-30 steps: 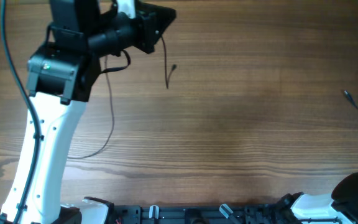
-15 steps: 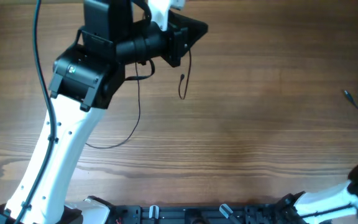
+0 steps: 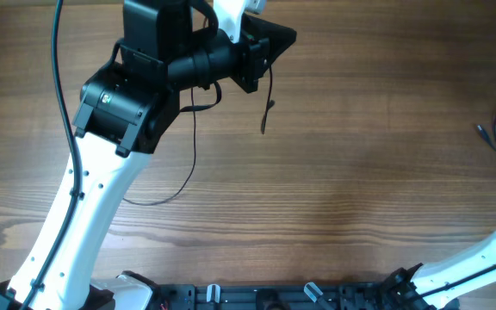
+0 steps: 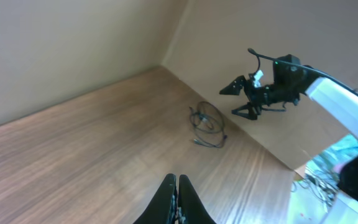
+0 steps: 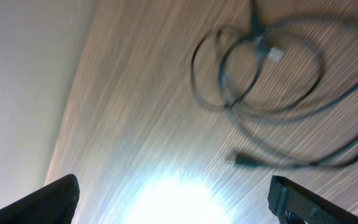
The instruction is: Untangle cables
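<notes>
We see a wooden desk (image 3: 360, 189) filling the overhead view. The left arm (image 3: 84, 207) reaches up from the near left corner. Its left gripper (image 3: 284, 38) is raised, jaws clenched on a thin black cord (image 3: 194, 142). One short end of it dangles beside the gripper down to a small plug (image 3: 264, 127), and the longer run curves back under the arm. The right gripper (image 5: 173, 196) hovers with jaws released wide above the other cables (image 5: 260, 74), well apart at the desk's right edge. These are several thin dark cords lying in overlapping loops, with one light-coloured tip (image 5: 276, 55) and a dark plug end (image 5: 241, 160) poking out.
</notes>
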Motion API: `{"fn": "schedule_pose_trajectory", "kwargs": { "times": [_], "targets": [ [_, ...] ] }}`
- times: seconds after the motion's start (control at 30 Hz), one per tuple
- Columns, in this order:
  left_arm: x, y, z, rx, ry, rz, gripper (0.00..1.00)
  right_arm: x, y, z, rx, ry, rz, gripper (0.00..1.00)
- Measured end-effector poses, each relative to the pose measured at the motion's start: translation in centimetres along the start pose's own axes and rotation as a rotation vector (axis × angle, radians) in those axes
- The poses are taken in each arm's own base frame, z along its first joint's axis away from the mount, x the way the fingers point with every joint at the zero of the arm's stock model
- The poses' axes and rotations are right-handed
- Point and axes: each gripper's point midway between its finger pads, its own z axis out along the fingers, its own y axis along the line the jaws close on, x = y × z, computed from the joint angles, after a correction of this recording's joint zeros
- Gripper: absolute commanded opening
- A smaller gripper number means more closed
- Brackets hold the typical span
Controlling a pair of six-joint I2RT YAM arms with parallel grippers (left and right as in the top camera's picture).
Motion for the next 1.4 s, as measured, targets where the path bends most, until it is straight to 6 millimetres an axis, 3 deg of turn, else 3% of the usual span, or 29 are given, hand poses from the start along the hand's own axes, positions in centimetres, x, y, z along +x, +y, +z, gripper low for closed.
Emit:
{"fn": "schedule_pose_trajectory", "kwargs": {
  "times": [0.13,0.27,0.47,0.57,0.73,0.93,1.07,1.2,1.4],
  "targets": [
    [-1.0,0.5,0.0,-0.033,-0.043,0.023,0.04,3.4,2.5,1.0,-0.038,0.115,-0.064,1.0],
    [-4.1,-0.2,-0.3,-0.014,-0.162,0.1,0.04,9.5,7.9,2.3,-0.139,0.293,-0.202,1.0],
    [-8.9,-2.1,-1.6,0.03,-0.362,0.224,0.04,20.6,16.4,3.6,-0.268,0.519,-0.528,1.0],
    [-9.9,-1.8,-2.0,-0.002,-0.406,0.235,0.04,26.2,19.4,3.4,-0.324,0.612,-0.692,1.0],
    [-10.5,-0.2,-2.2,-0.094,-0.436,0.202,0.04,35.1,22.3,2.3,-0.43,0.743,-1.015,1.0],
    [-10.6,0.3,-2.3,-0.11,-0.444,0.138,0.04,45.6,24.3,-0.2,-0.634,0.844,-1.465,1.0],
    [-10.4,0.5,-2.3,-0.114,-0.44,0.1,0.04,49.6,24.6,-1.8,-0.777,0.867,-1.662,1.0],
    [-10.4,0.6,-2.3,-0.112,-0.441,0.082,0.04,53.4,24.6,-5.2,-1.08,0.909,-1.816,1.0],
    [-10.5,0.7,-2.3,-0.12,-0.444,0.068,0.04,55.6,27.2,-10.8,-1.622,0.804,-1.736,1.0]
  ]
}}
